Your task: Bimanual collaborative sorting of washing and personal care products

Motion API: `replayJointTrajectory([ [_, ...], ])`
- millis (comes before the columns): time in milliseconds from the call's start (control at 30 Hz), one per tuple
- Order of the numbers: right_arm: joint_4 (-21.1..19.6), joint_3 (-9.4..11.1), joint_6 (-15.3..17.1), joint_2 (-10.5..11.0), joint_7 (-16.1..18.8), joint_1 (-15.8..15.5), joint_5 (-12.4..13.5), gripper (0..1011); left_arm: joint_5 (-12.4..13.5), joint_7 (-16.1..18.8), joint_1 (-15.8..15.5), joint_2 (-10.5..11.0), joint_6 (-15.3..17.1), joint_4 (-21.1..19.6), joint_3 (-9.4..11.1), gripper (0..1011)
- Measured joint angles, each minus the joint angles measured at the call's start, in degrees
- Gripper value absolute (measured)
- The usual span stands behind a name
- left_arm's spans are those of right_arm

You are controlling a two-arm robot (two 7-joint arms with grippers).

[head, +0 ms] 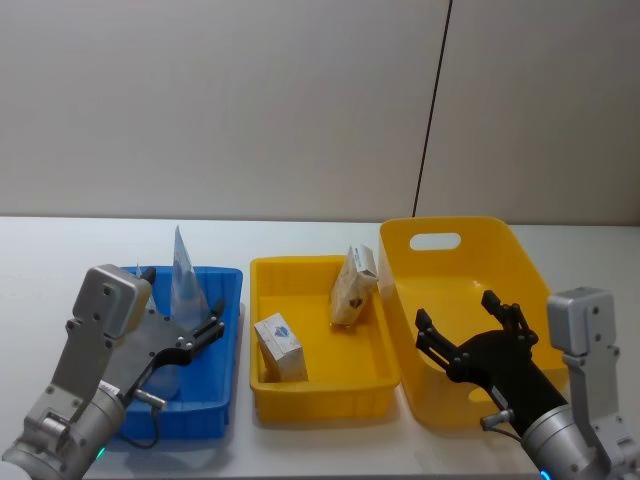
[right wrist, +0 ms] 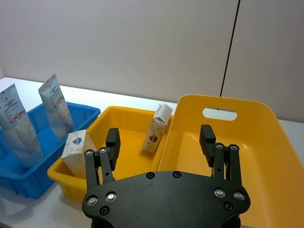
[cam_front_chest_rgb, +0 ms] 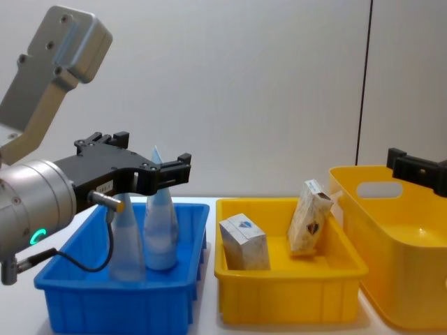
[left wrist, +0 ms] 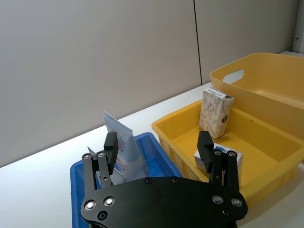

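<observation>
Two pale blue-white tubes [cam_front_chest_rgb: 160, 230] [cam_front_chest_rgb: 126, 241] stand upright in the blue bin [head: 228, 350]; the taller tube [head: 185, 272] rises behind my left gripper [head: 205, 325]. That gripper hovers open over the blue bin, holding nothing, with the tube [left wrist: 121, 147] just beyond its fingers. In the small yellow bin [head: 320, 264] a white-grey carton with a blue mark [head: 280, 347] stands at the front. A cream carton [head: 352, 287] leans against the bin's right wall. My right gripper [head: 457, 310] hangs open and empty above the large yellow bin [head: 520, 250].
The three bins stand side by side on a white table [head: 60, 250], close to its front edge. A grey wall with a dark vertical seam [head: 432, 110] runs behind. Bare tabletop lies behind the bins and to the far left.
</observation>
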Motion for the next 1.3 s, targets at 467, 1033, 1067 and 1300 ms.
replayJointTrajectory([
  [467,0.0,0.0,0.0,0.0,0.0,0.0,0.0,1002,0.0,0.0,0.0,0.0,0.0,0.0,0.0,1001],
  [1033,0.0,0.0,0.0,0.0,0.0,0.0,0.0,1002,0.0,0.0,0.0,0.0,0.0,0.0,0.0,1001],
  [1067,0.0,0.0,0.0,0.0,0.0,0.0,0.0,1002,0.0,0.0,0.0,0.0,0.0,0.0,0.0,1001],
  [1300,0.0,0.0,0.0,0.0,0.0,0.0,0.0,1002,0.0,0.0,0.0,0.0,0.0,0.0,0.0,1001],
])
